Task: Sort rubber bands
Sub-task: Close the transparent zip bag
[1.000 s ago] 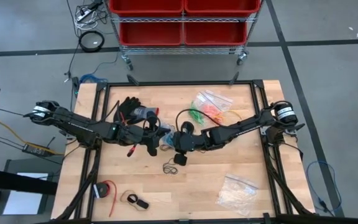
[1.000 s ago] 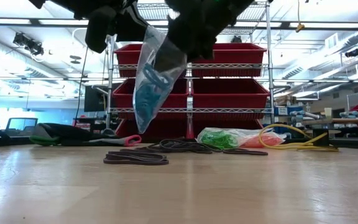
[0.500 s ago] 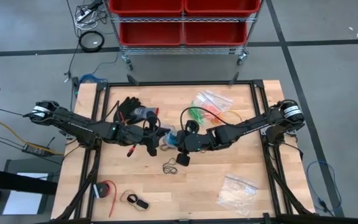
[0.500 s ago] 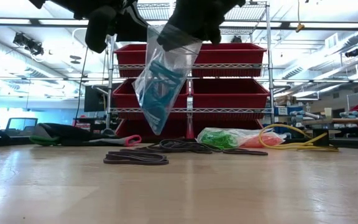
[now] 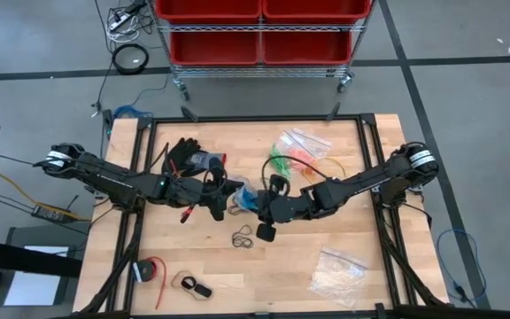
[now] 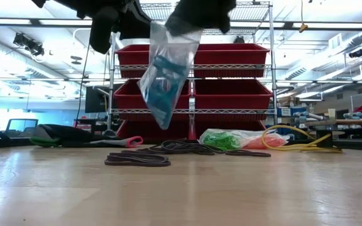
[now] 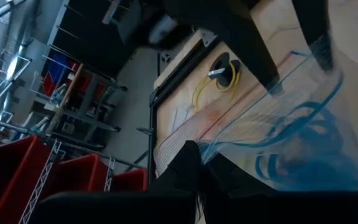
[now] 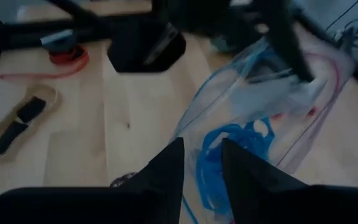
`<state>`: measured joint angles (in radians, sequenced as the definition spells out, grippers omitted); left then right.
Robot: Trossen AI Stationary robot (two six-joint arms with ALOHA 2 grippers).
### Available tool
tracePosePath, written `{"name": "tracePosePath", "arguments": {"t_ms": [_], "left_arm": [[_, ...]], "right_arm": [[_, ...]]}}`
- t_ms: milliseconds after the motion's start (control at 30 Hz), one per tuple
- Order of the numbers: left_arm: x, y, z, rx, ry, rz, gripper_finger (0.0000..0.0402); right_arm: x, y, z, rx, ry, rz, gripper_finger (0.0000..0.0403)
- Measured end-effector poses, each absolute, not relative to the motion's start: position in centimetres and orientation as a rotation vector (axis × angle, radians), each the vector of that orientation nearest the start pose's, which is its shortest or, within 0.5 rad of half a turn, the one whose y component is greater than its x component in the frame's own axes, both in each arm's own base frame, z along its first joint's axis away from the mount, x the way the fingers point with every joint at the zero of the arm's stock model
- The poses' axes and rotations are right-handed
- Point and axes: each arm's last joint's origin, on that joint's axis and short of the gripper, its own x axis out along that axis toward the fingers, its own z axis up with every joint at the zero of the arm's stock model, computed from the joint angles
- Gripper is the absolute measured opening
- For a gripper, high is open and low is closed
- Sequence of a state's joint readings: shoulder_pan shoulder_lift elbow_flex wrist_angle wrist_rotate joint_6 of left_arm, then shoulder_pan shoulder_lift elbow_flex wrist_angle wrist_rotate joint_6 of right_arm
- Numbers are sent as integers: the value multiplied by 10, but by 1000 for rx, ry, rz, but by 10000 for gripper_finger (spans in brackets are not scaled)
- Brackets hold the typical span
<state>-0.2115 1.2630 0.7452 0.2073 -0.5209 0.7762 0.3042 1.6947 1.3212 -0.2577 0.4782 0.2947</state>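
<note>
In the low view, bare wooden surface [image 6: 181,188] fills the lower frame. Past it, left of centre, dark rubber bands [image 6: 137,160] lie flat in a loose pile, with more dark loops [image 6: 181,147] just behind. Above them, in the upper centre, a clear zip bag [image 6: 165,75] hangs in the air with blue rubber bands [image 6: 162,81] bunched inside. Farther back, right of centre, a bag of green bands [image 6: 222,139] and orange bands [image 6: 256,143] rests on the surface beside a coiled yellow cable [image 6: 294,139]. Black gloves [image 6: 74,135] lie at the left. Red bins [image 6: 225,94] on a wire rack stand in the room behind.

In the high view, the bag [image 5: 242,197] sits at frame centre between both arms. The left end effector [image 5: 224,199], fingers together, is clamped on the bag's left edge. The right end effector [image 5: 262,206] meets the bag's right side; its fingers are partly apart and do not grip the bag's edge. Dark bands [image 5: 244,237] lie on the surface just below centre. At the lower right lies a clear bag of whitish pieces [image 5: 336,270]; at the lower left, a red-and-black roll [image 5: 151,270].

The right wrist view shows the blue bands [image 8: 229,149] through the plastic, beyond the two dark fingers [image 8: 166,168].
</note>
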Motion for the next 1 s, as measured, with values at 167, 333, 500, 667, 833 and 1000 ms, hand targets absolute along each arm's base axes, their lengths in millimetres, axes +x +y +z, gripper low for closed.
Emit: {"name": "tracePosePath", "arguments": {"t_ms": [167,333,500,667,833,1000], "left_arm": [[269,-43,261,863,363,194,12],[272,-44,267,769,287,229,12],[272,-43,269,522,235,266,12],[272,-43,269,353,210,282,12],[272,-43,269,222,188,295,12],[273,-44,272,123,144,284,12]], "right_arm": [[344,104,307,44,478,-278,90],[312,112,337,46,436,-252,82],[279,127,348,86,485,-202,82],[262,149,338,88,533,-249,80],[269,170,319,38,536,-279,80],[284,171,301,-19,551,-356,79]]}}
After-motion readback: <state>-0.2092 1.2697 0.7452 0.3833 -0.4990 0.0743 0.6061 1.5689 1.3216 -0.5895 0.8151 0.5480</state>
